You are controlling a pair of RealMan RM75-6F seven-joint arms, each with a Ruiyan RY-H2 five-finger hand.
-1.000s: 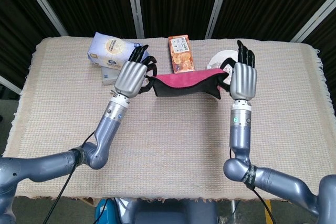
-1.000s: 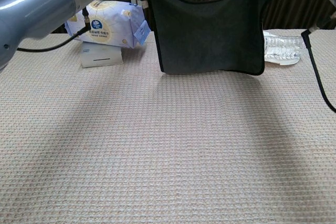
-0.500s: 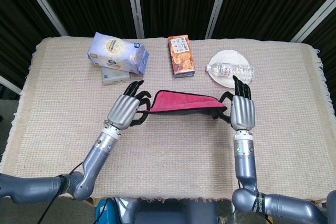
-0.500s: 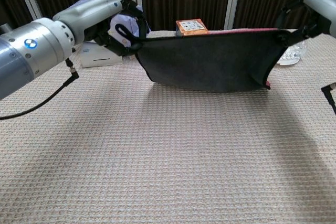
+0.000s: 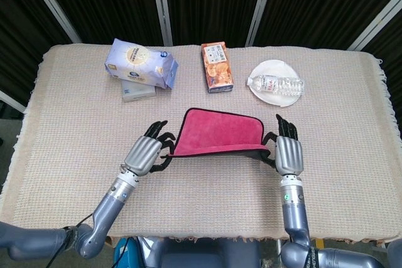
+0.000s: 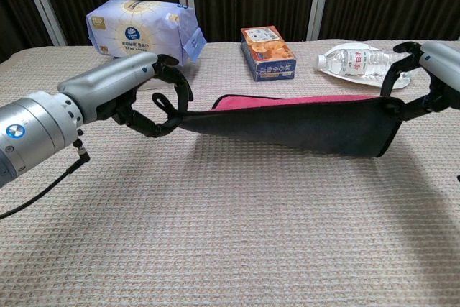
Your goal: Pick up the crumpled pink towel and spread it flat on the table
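The pink towel (image 5: 218, 131) with a dark underside (image 6: 302, 124) is stretched out between my two hands, low over the middle of the table. My left hand (image 5: 146, 152) pinches its left near corner, and shows in the chest view as my left hand (image 6: 147, 98). My right hand (image 5: 287, 150) pinches the right near corner, seen at the chest view's right edge as my right hand (image 6: 424, 80). The towel's far edge lies on or just above the table mat; its near edge is lifted and taut.
Along the back stand a blue tissue pack (image 5: 139, 63) on a flat white box (image 5: 137, 93), an orange snack box (image 5: 216, 67), and a plastic water bottle (image 5: 276, 83) lying on a white plate (image 5: 271, 73). The woven mat (image 5: 75, 130) covers the whole table.
Both hands have come down and toward me, carrying the towel from high near the back items to low over the table's middle. It now lies nearly flat instead of hanging.
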